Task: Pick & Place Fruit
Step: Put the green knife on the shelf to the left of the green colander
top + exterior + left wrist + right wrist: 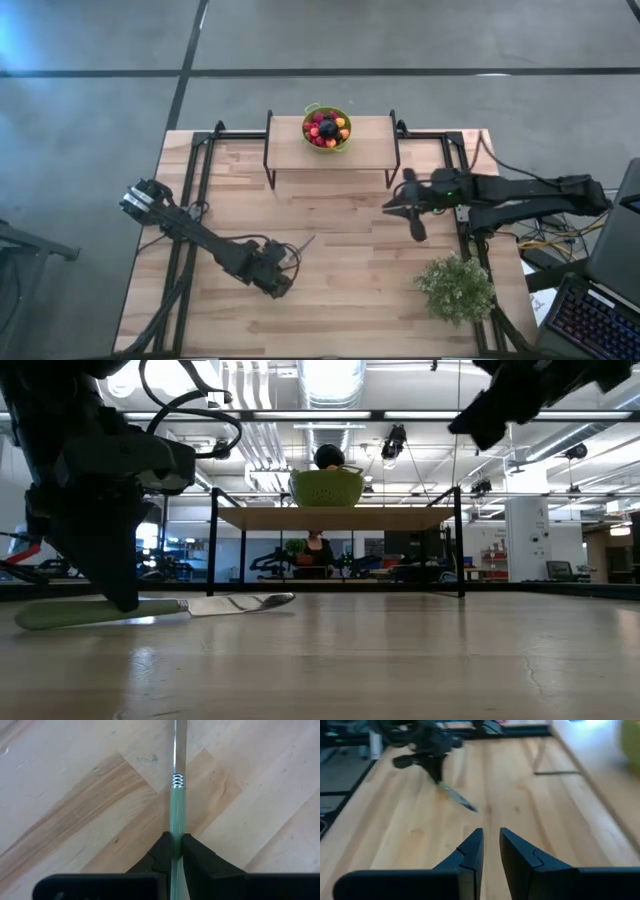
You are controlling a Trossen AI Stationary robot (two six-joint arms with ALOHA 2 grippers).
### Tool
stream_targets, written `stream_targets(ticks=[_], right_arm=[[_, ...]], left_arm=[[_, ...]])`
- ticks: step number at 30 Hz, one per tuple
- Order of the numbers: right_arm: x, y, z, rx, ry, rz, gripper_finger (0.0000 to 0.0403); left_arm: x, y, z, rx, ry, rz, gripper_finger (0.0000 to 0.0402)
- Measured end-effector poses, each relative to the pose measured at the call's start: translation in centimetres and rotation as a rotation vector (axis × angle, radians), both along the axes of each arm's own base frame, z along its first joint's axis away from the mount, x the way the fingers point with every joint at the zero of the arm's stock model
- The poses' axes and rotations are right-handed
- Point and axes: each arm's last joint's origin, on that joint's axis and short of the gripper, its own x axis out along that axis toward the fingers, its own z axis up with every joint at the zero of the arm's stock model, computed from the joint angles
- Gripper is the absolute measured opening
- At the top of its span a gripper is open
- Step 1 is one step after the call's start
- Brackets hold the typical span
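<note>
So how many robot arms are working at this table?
2. The left arm reaches over the table's front left, its gripper shut on the knife. The right arm comes in from the right, its gripper raised over the table, holding nothing.

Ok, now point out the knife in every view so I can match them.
High view: knife lower centre, at the left hand.
Low view: flat on the table, lower left.
Left wrist view: centre, handle pinched by the hand.
Right wrist view: upper left.
Shared landmark: the left hand gripping it.
</note>
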Motion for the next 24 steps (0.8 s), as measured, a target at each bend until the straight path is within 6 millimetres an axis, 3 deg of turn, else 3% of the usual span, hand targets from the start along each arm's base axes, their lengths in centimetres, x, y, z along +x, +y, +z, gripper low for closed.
stream_targets(ticks=[6, 24], right_arm=[[3.4, 0.3, -2.1, 0.025, -0.068, 0.151, 0.0074], [12.7, 2.2, -5.6, -0.029, 0.12, 0.291, 0.0126]], left_arm=[[0.1, 0.0, 0.0, 0.007, -0.011, -0.018, 0.003], [1.2, 0.3, 0.2, 0.049, -0.075, -0.164, 0.003]])
